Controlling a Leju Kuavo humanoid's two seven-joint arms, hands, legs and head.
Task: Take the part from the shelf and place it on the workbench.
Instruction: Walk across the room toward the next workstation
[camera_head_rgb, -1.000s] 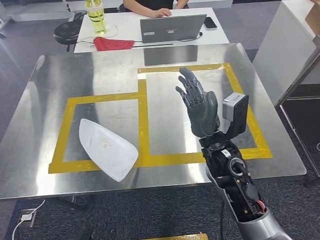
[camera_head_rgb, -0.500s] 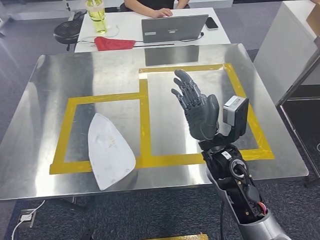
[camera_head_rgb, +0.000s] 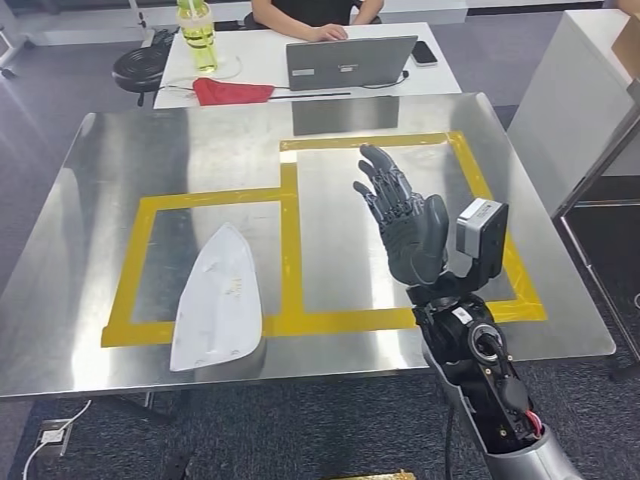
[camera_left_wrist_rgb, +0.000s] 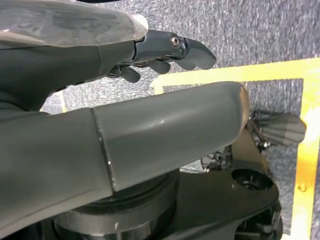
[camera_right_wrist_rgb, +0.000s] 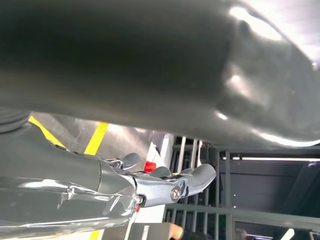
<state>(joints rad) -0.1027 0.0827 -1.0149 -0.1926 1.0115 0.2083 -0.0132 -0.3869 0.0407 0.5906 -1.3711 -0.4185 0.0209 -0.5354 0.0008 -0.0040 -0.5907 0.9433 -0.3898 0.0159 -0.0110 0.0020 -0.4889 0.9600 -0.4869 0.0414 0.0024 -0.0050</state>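
One white part (camera_head_rgb: 218, 303) on my workbench (camera_head_rgb: 113, 150). Two yellow tape frames (camera_head_rgb: 290, 230) marked on its steel top, sharing a side. Beyond it, on the white desk (camera_head_rgb: 256, 60): one laptop (camera_head_rgb: 349, 63), one red cloth (camera_head_rgb: 232, 91), one bottle (camera_head_rgb: 198, 31), one phone (camera_head_rgb: 424, 54). One person (camera_head_rgb: 317, 14) seated there. One black stool (camera_head_rgb: 140, 65).

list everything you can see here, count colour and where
part: 1, white, lying on the workbench's near left, over the tape line
workbench: 1, shiny steel, centre
tape outline: 2 joined rectangles, yellow, on the workbench top
laptop: 1, grey, on the white desk behind
phone: 1, dark, right of the laptop
cloth: 1, red, on the desk
bottle: 1, yellow-green, desk's left
stool: 1, black, left of the desk
person: 1, seated at the laptop
right hand: grey, raised over the right rectangle, fingers spread, holding nothing
left hand: grey, hanging above the floor
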